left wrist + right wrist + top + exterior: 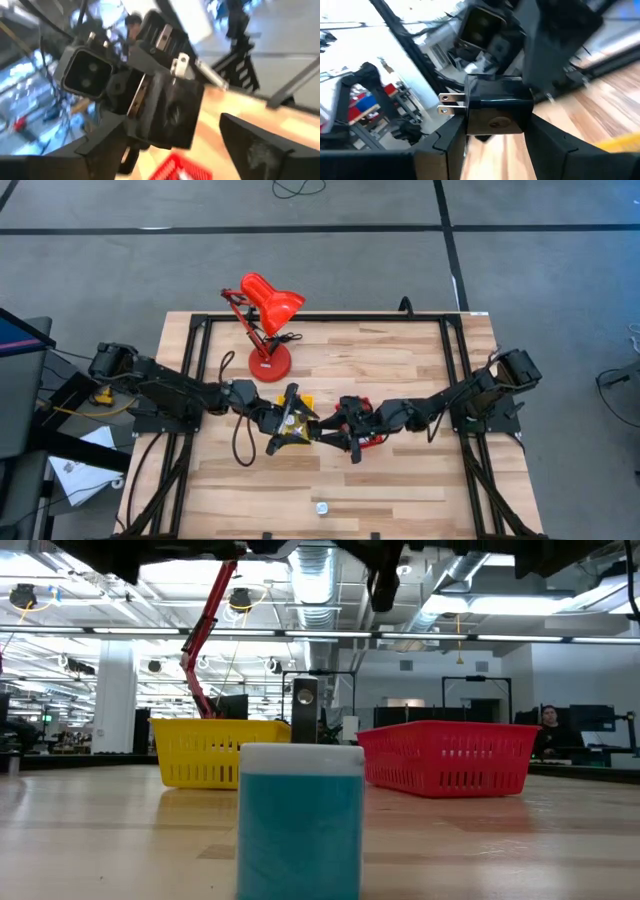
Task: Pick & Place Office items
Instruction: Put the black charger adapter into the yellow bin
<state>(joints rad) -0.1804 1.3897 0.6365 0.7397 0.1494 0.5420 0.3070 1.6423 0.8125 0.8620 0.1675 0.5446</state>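
Black plug adapter held by the right arm above mid-desk, between the two trays.

From the left: our left gripper (285, 420) hovers over the yellow tray (215, 752), jaws spread wide and empty. Our right gripper (492, 137) sits over the red tray (450, 755), jaws closed on the plug adapter (495, 107). We judge it light, rigid, smooth-sided plastic; grip the flat flanks, clear of the metal prongs. A blue-and-white item (300, 820) stands at the desk's (400, 480) near edge.
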